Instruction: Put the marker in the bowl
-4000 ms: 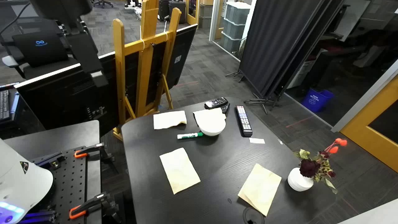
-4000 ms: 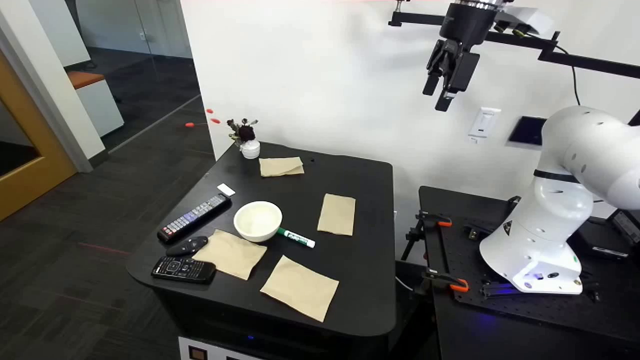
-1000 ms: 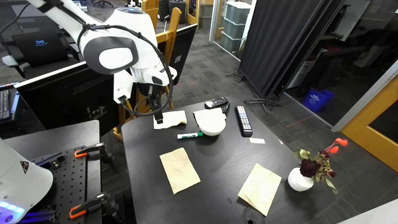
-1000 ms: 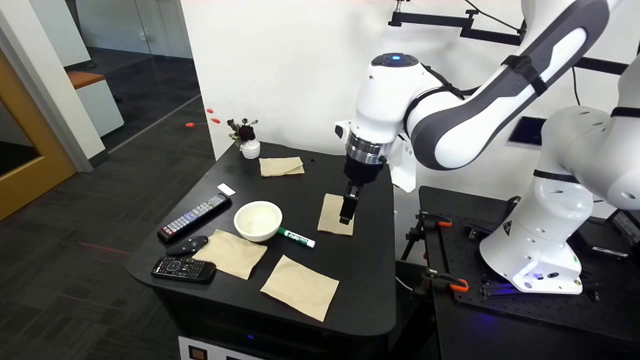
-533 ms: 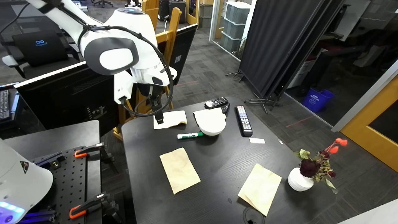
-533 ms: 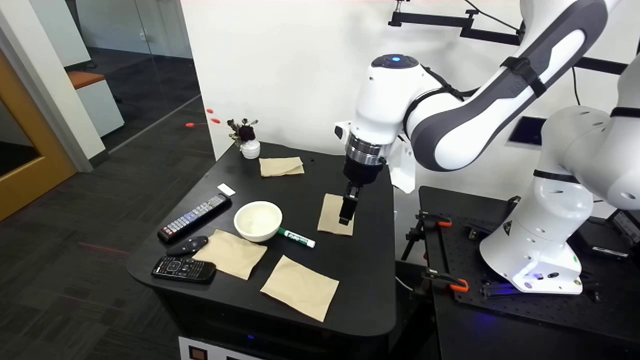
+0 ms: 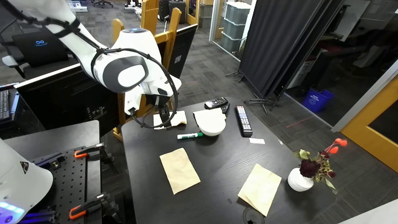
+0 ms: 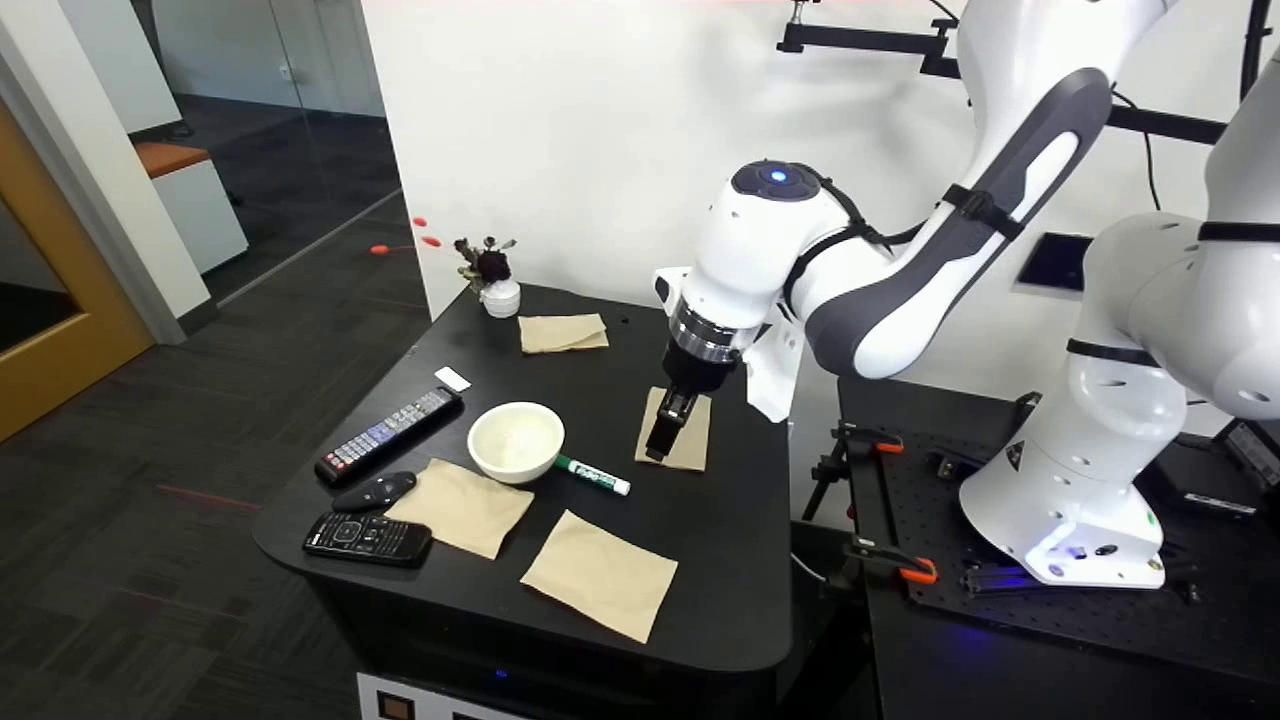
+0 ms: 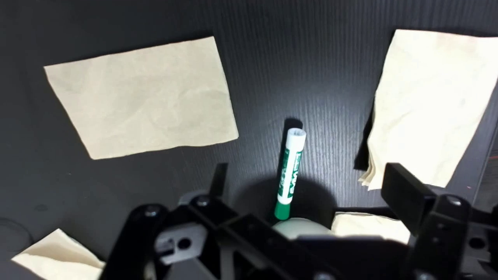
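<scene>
The marker, white with green label and cap, lies on the dark table in both exterior views. Its green cap end is against or just beside the white bowl. In the wrist view the marker shows whole, and only a sliver of the bowl shows; my gripper hides the rest. My gripper is open and empty, with its fingers wide apart on both sides of the marker in that view. In an exterior view the gripper hangs above the table, beyond the marker's white end.
Several brown paper notes lie around the marker; one lies beside the bowl. A long remote and two smaller ones lie past the bowl. A white vase with flowers and a small white card are also there.
The arm came down over the table from high up. In the last half second my gripper has moved lower and closer to the marker and bowl. The marker and bowl have not moved.
</scene>
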{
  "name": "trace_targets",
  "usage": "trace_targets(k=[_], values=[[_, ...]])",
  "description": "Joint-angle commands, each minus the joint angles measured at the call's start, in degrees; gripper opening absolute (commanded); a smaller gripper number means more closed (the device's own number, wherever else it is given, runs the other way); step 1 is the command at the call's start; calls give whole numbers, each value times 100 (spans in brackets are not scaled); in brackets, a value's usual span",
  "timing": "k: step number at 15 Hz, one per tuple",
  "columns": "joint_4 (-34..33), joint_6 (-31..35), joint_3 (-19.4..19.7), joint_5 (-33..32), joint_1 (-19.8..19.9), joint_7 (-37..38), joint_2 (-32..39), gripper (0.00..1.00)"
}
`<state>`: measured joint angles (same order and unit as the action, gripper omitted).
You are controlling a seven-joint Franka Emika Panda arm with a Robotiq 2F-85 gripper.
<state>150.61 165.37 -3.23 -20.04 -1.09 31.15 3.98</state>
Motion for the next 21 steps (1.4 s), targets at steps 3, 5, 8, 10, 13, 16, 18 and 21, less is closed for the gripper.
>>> trace_targets(k=[3,5,8,10,13,16,18,21], values=[[-656,224,491,-1385,-182,1541,876,100],[-830,244,558,-1514,-231,1802,1125,100],[-1028,344,502,-1383,-214,1866,1469,100],[-1129,437,455,-1303,-192,1828,1658,100],[-1252,629,416,-1214,-152,1774,1912,100],[-1350,809,383,-1137,-110,1723,2103,100],[-1410,907,377,-1117,-102,1713,2207,100],[-1504,980,378,-1106,-90,1698,2330,100]])
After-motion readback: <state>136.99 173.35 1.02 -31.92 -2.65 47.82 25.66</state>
